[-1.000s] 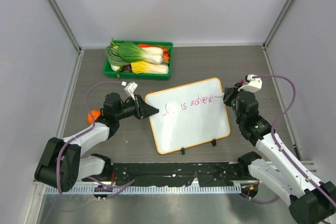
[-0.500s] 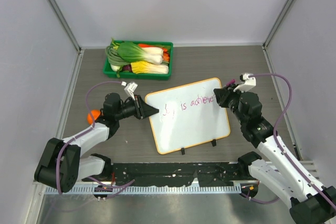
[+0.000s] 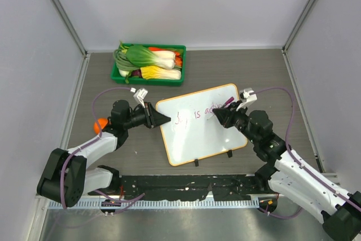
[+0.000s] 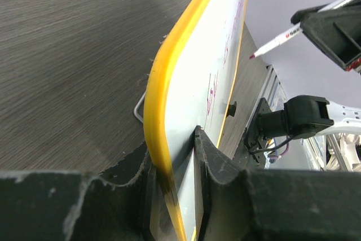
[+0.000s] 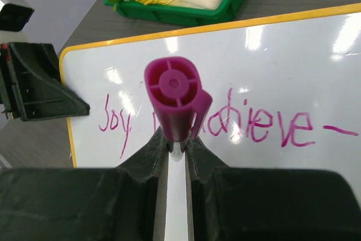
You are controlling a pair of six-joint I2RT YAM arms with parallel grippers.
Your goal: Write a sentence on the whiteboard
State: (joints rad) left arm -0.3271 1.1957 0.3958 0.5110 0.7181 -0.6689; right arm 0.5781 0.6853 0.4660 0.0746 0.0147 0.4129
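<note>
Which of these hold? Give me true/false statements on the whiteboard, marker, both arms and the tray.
1. The left fingers clamp the whiteboard by its yellow rim. True.
2. The right fingers hold a black marker. False: the marker is purple-pink.
3. The whiteboard is blank. False: pink writing runs across it.
4. The green tray holds vegetables and sits on the far side of the whiteboard from the arm bases. True.
</note>
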